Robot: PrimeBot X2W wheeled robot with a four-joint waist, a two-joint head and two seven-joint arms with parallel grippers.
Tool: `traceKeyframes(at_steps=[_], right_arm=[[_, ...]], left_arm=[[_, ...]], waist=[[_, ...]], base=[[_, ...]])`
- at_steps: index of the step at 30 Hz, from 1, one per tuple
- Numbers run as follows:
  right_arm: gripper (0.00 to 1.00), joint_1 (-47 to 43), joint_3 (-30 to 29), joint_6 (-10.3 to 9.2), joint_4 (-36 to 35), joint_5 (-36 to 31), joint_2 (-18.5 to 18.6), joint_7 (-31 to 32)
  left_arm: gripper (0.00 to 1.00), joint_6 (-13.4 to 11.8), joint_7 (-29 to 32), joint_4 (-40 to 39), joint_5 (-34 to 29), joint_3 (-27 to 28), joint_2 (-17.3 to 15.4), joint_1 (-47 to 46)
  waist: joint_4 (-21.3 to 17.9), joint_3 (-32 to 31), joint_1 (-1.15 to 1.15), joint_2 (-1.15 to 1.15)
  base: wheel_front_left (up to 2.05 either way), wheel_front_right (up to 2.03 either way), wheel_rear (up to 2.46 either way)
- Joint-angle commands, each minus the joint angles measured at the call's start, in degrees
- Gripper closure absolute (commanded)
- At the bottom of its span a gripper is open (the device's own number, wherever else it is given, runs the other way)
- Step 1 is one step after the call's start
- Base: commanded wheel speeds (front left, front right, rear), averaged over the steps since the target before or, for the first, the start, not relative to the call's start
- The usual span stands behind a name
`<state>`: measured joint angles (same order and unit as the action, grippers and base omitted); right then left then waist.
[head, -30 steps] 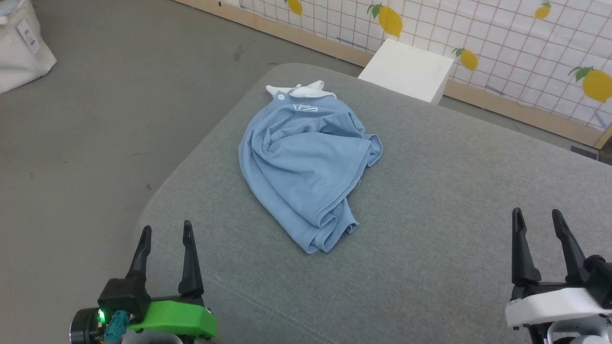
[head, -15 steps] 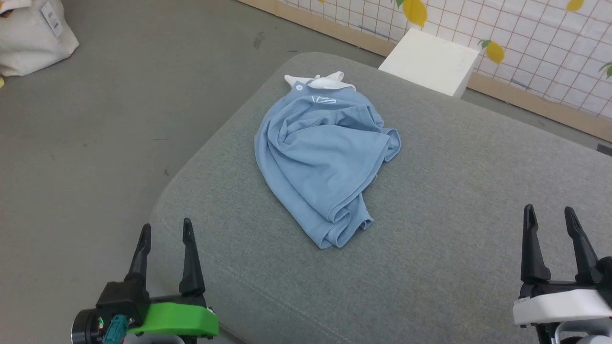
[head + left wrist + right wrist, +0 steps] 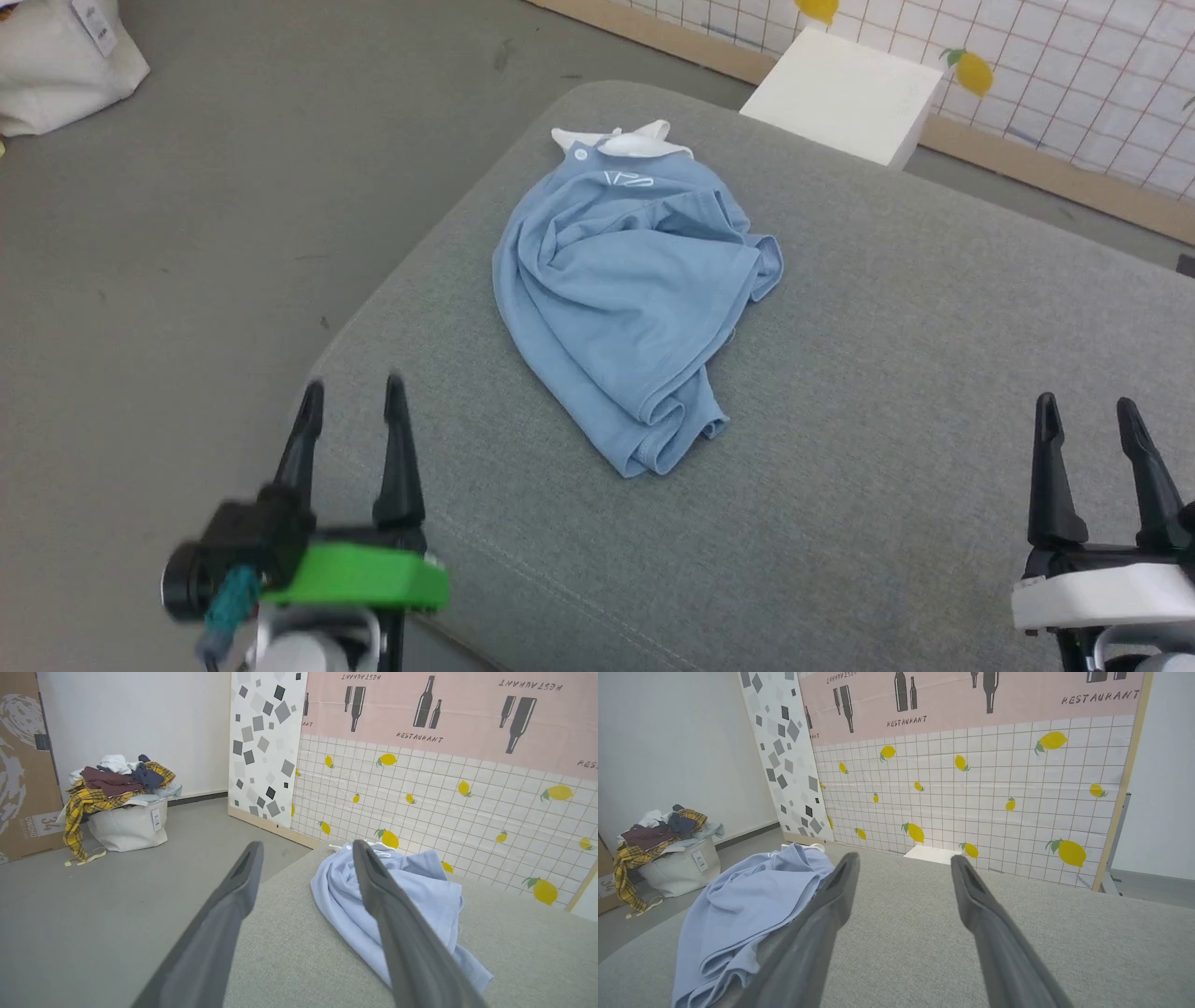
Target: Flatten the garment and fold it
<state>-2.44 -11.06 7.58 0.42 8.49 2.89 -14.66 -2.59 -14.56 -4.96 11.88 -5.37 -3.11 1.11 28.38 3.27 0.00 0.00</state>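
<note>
The garment (image 3: 625, 299), judged soft, light and limp, lies crumpled on the grey padded surface (image 3: 896, 392), collar farthest away; left gripper (image 3: 354, 385) and right gripper (image 3: 1085, 401) stand short of it, jaws apart and empty; recommend pinching the near hem.

The word RESTAURANT is printed in dark capitals, several times over, on the pink panel (image 3: 971, 700) at the far side of the scene. Some copies along its top edge stand upside down. On the cardboard box (image 3: 18, 765) at the far left, a white label (image 3: 44, 823) carries a large 34, and the smaller line beside it is too small to read. The white logo (image 3: 627, 179) on the garment (image 3: 625, 280) and the tag (image 3: 156, 819) on the laundry bag (image 3: 126, 830) cannot be read.
</note>
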Motion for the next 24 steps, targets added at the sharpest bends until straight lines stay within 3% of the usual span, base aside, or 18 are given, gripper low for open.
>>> traceKeyframes(at_steps=[1, 6, 9, 24], right_arm=[[0.0, -0.32, -0.3, -0.09, -0.42, -0.17, -0.02, -0.34], [0.0, 0.01, -0.64, -0.09, -0.91, -0.42, -0.02, -0.34], [0.0, 0.33, -0.98, -0.09, -1.42, -0.65, -0.02, -0.34], [0.0, 3.28, -0.26, -0.09, -3.24, -3.01, -0.02, -0.34]], left_arm=[[0.0, 0.64, 1.05, -0.28, 0.78, -0.12, -0.08, -4.06], [0.0, 2.14, 8.18, -0.65, 0.81, -0.67, -2.38, -13.82], [0.0, 3.1, 11.5, 0.06, 4.12, -0.24, -2.01, -20.07], [0.0, 2.29, 27.6, 19.05, 8.6, 3.08, -5.77, -41.69]], waist=[[0.06, 0.58, 0.0, 0.0], [-0.79, 2.15, 0.0, 0.0], [-1.84, 3.31, 0.0, 0.0], [-11.3, 11.57, 0.0, 0.0]], base=[[0.0, 0.0, 0.0], [0.0, 0.0, 0.0], [0.0, 0.0, 0.0], [0.0, 0.0, 0.0]])
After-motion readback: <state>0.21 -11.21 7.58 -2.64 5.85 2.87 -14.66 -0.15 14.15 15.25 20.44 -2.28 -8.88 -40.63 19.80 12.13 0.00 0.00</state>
